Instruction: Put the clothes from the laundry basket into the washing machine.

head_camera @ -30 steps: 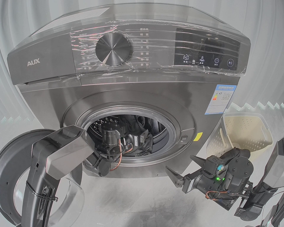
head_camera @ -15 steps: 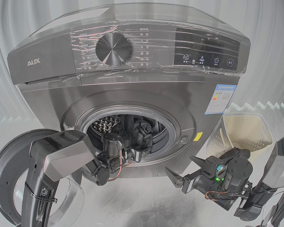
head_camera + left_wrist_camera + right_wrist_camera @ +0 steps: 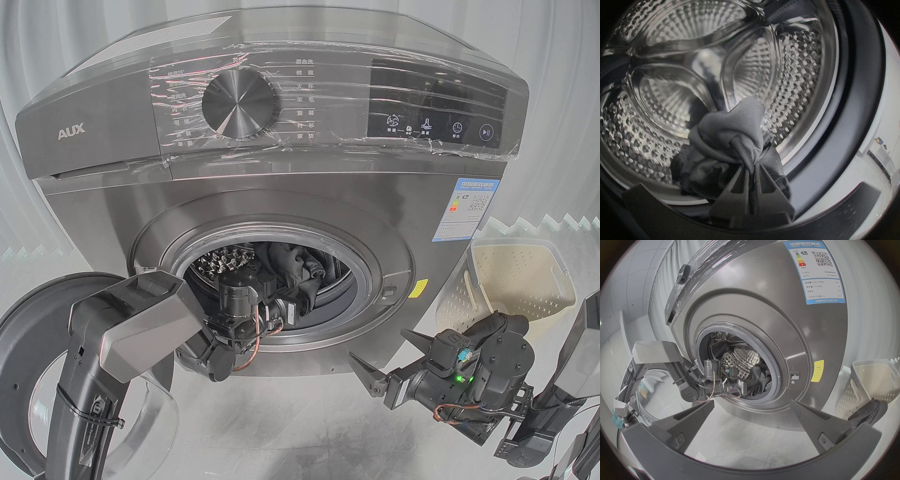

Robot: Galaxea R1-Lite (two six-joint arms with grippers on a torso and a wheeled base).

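The washing machine [image 3: 269,206] stands with its round door opening facing me. My left gripper [image 3: 752,182] sits at the mouth of the drum [image 3: 693,78], shut on a bunched dark grey garment [image 3: 731,134]. In the head view that garment [image 3: 300,265] shows inside the opening, above the left wrist [image 3: 240,297]. My right gripper [image 3: 379,347] hangs open and holds nothing, low in front of the machine, to the right of the opening. The cream laundry basket [image 3: 550,275] stands to the right of the machine, with a dark cloth [image 3: 868,411] draped over its near edge.
The machine's round door [image 3: 25,350] is swung open at the left, behind my left arm. Bare grey floor [image 3: 300,425] lies in front of the machine. A grey rubber seal [image 3: 850,118] rings the drum mouth.
My left gripper dipped and closed on the garment. The right arm has not moved.
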